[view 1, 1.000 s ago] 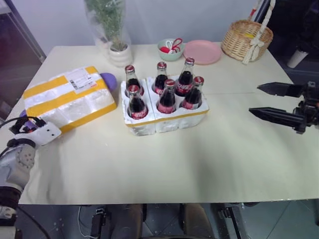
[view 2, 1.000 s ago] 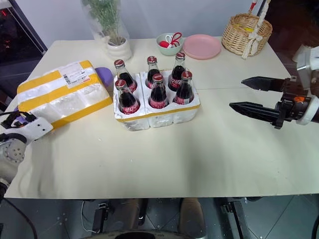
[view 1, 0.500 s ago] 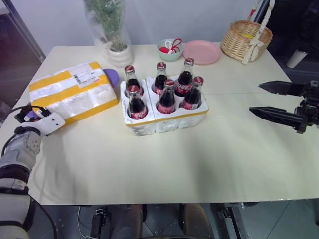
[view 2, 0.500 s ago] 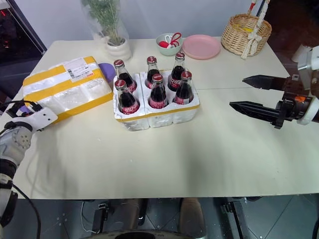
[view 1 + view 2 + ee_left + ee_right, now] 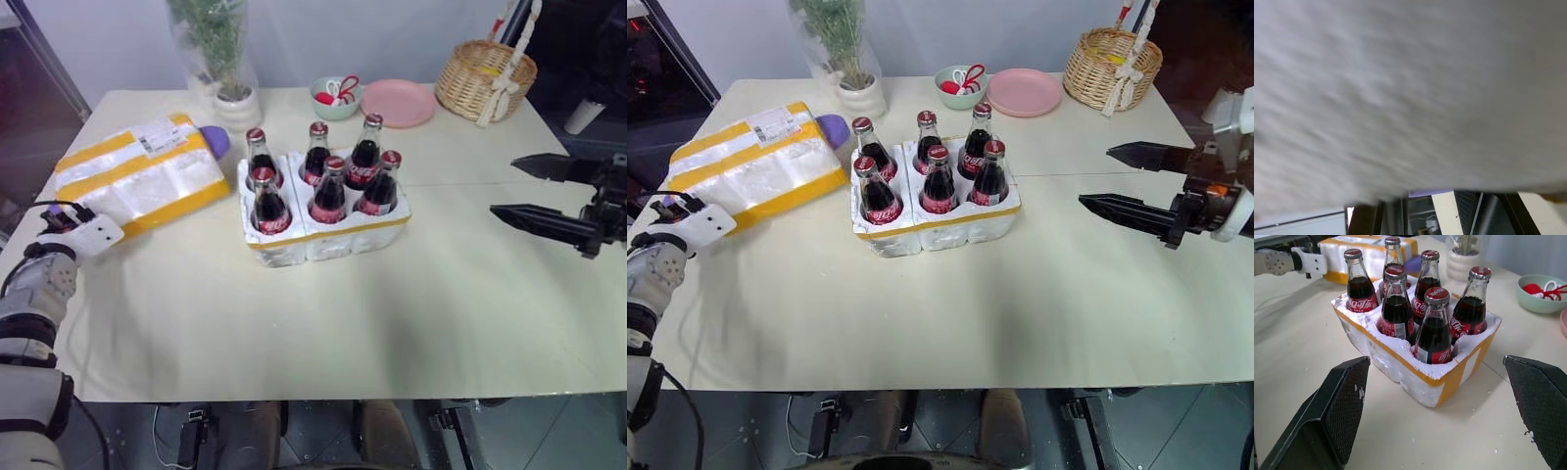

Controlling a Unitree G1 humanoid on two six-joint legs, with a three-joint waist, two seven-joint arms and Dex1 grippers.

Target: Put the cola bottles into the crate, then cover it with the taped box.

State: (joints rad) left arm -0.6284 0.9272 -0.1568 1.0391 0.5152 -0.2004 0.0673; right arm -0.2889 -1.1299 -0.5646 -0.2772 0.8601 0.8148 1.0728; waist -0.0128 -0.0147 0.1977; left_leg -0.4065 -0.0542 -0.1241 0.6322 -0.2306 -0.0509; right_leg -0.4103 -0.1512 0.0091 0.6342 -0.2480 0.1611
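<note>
Six cola bottles [image 5: 328, 191] with red caps stand upright in the wells of the white foam crate [image 5: 328, 238] at the table's middle. The taped box [image 5: 137, 176], white foam with yellow bands and a label on top, lies to the crate's left. My left gripper [image 5: 61, 217] is at the box's near left corner, and the left wrist view has the white foam blurred and very close. Out to the right of the crate, my right gripper [image 5: 504, 186] hovers open above the table, its black fingers [image 5: 1344, 401] spread wide and pointing at the crate.
A purple object [image 5: 216, 142] peeks out behind the box. Along the back stand a potted plant [image 5: 230, 93], a green bowl [image 5: 336, 96], a pink plate [image 5: 397, 101] and a wicker basket [image 5: 485, 78]. The table's left edge runs right beside my left gripper.
The taped box has slid away toward the back of the table, and my left gripper has followed at its near corner. Crate, bottles and right gripper have stayed put.
</note>
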